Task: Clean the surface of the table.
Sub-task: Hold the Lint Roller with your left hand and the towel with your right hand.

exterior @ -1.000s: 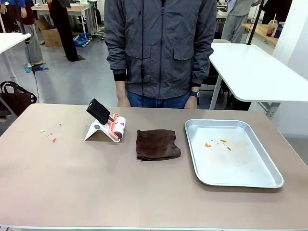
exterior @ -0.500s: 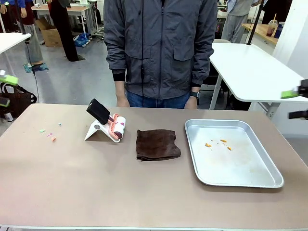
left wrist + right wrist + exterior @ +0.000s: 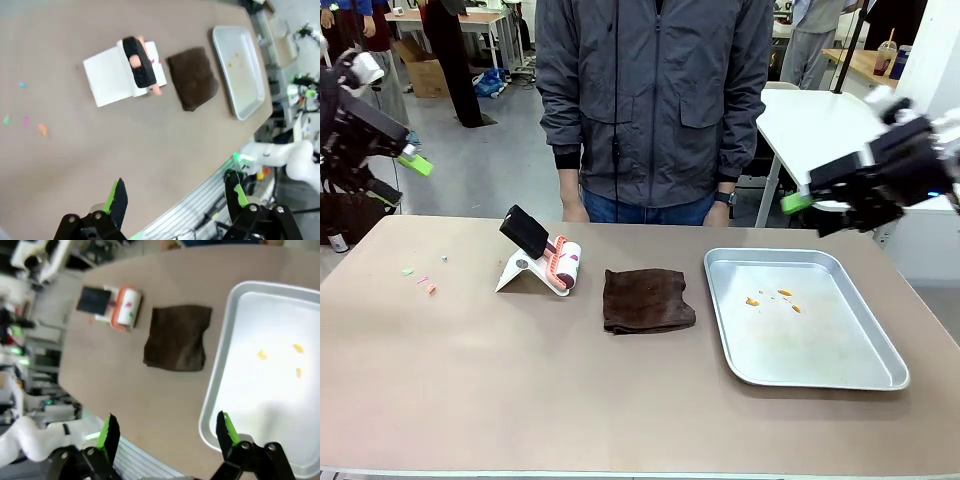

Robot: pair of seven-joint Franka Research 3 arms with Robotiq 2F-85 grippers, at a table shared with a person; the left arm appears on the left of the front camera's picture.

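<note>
The left end effector (image 3: 400, 178) and the right end effector (image 3: 812, 214) hang wide and empty, high at the two sides of the desk (image 3: 620, 400). Small coloured scraps (image 3: 421, 281) lie near its left end. I think a careless sweep could push them onto the floor, or an off-centre grip could tip the lint roller (image 3: 560, 262).

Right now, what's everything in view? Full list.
table: one, taupe-brown, across the front view
tray: one, silver, table's right
orange bits: about three, inside tray
cloth: one, dark brown, centre, beside tray
lint roller: one, black handle, on white stand, left of cloth
scraps: four, mixed colours, table's far left
person: one, grey jacket, far side
left gripper: black, green pads, jaws open, raised at left
right gripper: same, jaws open, raised at right
</note>
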